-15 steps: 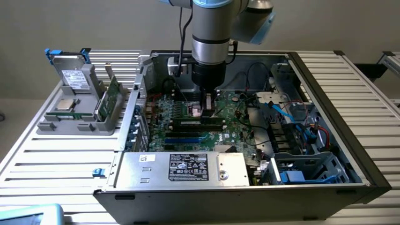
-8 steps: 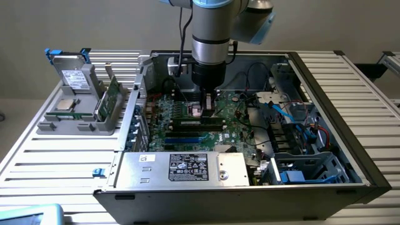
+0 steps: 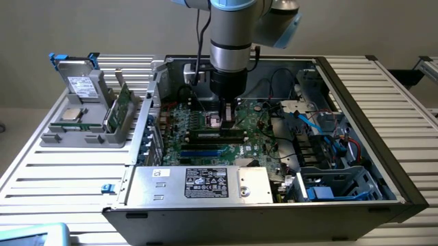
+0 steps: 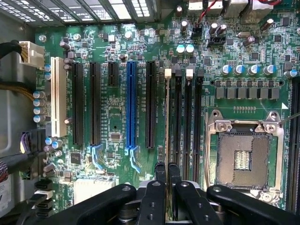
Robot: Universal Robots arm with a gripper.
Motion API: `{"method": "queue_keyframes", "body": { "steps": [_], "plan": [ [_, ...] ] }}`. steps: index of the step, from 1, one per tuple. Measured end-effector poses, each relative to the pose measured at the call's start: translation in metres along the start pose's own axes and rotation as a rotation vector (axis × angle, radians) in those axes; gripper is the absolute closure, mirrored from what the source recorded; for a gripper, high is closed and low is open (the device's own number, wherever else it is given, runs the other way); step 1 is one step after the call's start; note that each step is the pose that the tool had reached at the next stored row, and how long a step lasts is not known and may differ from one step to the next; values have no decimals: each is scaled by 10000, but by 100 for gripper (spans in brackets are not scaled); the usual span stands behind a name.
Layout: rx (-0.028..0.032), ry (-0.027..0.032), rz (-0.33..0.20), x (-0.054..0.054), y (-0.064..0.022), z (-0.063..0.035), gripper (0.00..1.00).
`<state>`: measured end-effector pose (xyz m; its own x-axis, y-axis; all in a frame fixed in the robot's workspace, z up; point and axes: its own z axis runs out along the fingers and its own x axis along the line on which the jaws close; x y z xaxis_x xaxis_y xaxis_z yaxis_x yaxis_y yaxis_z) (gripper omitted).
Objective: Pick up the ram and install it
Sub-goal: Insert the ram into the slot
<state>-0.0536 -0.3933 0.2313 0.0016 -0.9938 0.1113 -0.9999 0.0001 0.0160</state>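
Note:
The ram (image 4: 166, 122) shows edge-on in the wrist view as a thin pale strip. It runs in line with the outermost of the black memory slots (image 4: 178, 117), on the side towards the expansion slots. My gripper (image 4: 166, 172) is shut on it, with one black finger (image 4: 160, 171) on each side of its edge. Whether the stick is seated in that slot I cannot tell. In the exterior view my gripper (image 3: 229, 122) points straight down onto the motherboard (image 3: 205, 148) inside the open computer case (image 3: 356, 102).
An open CPU socket (image 4: 243, 157) lies beside the memory slots. On the other side are a blue slot (image 4: 131, 108) and black expansion slots. Cables and drive bays (image 3: 321, 148) crowd the case at the exterior view's right. A grey parts holder (image 3: 82, 136) with a green card (image 3: 123, 110) stands outside at the left.

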Motion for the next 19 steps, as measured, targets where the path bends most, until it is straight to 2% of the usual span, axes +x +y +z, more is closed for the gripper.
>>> {"method": "queue_keyframes", "body": {
  "steps": [19],
  "plan": [
    [13, -1, 11, -14, 1, 27, 86]
  ]
}}
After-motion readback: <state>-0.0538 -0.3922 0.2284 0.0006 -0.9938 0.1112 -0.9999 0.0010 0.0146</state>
